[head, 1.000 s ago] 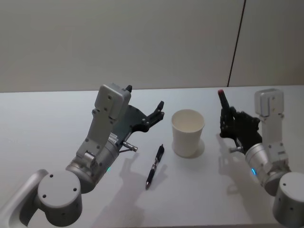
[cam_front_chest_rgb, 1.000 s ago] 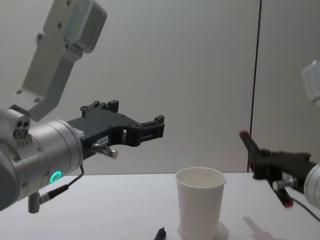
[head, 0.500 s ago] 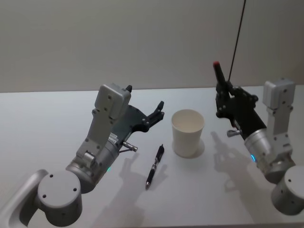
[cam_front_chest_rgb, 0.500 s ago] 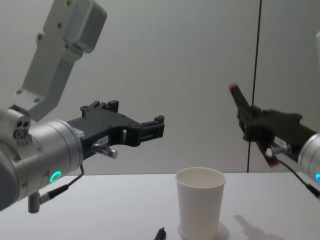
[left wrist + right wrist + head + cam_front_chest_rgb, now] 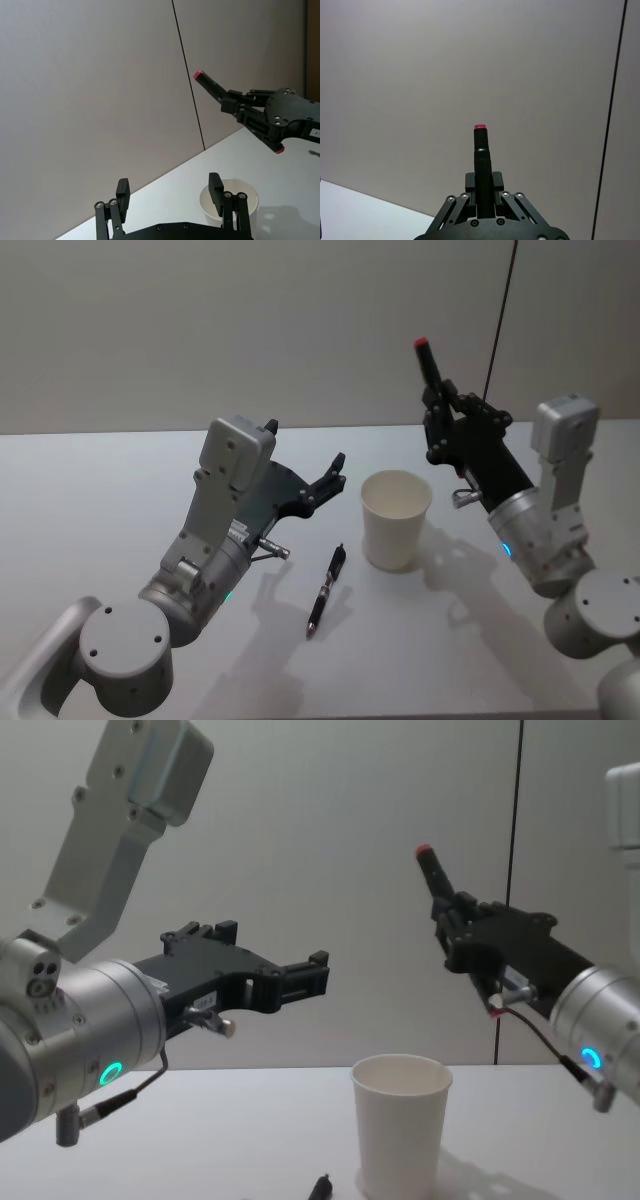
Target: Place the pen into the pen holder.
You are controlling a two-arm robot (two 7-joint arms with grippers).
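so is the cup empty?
Empty: nothing sticks out of the cup. One pen is in the right tool, another pen on the table.

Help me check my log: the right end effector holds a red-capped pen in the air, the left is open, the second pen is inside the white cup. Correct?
No. The head view shows the second pen lying on the table beside the white cup, not inside it. The right end effector does hold the red-capped pen aloft; the left end effector is open.
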